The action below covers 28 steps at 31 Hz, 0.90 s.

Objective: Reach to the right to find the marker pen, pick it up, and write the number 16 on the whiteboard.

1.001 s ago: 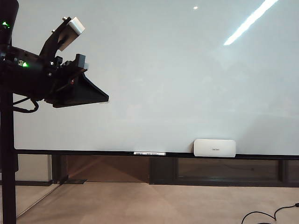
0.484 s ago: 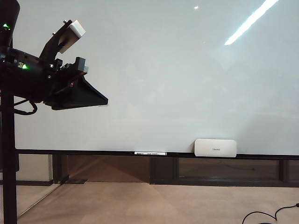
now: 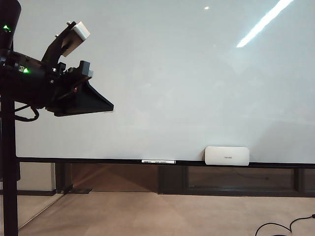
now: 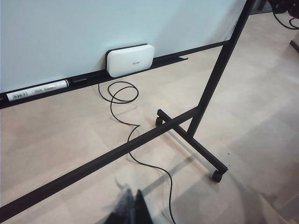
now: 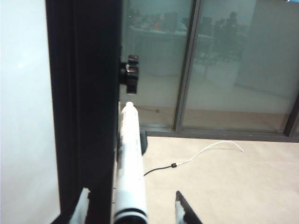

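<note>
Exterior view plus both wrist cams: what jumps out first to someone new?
The huge blank whiteboard fills the exterior view, with nothing written on it, a white eraser and a marker pen on its bottom ledge. The left arm's black bulk juts in from the left edge. In the right wrist view, the right gripper stands open around another marker pen beside the board's black frame.

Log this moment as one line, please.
right gripper open, straddling pen beside frame | left gripper shut, at board's left | whiteboard blank
</note>
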Motion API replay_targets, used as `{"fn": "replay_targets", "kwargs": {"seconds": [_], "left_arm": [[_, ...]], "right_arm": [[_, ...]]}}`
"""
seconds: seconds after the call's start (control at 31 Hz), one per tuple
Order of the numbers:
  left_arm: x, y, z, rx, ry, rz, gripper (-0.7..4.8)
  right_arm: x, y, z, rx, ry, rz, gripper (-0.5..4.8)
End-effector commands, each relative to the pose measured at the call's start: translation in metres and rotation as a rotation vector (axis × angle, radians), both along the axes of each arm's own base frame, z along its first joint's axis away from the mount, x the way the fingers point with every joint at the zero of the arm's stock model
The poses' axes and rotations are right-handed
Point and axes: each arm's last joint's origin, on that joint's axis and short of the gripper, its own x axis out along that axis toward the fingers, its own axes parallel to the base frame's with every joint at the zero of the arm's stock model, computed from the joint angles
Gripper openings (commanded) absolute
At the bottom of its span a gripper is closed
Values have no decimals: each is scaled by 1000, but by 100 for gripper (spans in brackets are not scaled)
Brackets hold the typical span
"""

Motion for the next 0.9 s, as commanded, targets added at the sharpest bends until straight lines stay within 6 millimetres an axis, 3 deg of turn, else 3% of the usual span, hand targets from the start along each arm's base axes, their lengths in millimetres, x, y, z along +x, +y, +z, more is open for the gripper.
{"fn": "replay_targets", "kwargs": {"seconds": [0.03,0.52,0.9], "left_arm": [[0,-1,2,-2,-14,-3,-6],[0,-1,2,2,-6,-2,-6],[0,0,-1,12,13,-3,-6]], "right_arm": [[2,2,5,-25,-15,1,230],[7,-3,-3,-15,-1,-21,207],[16,7,-1,-27,-20,-22,207]]}}
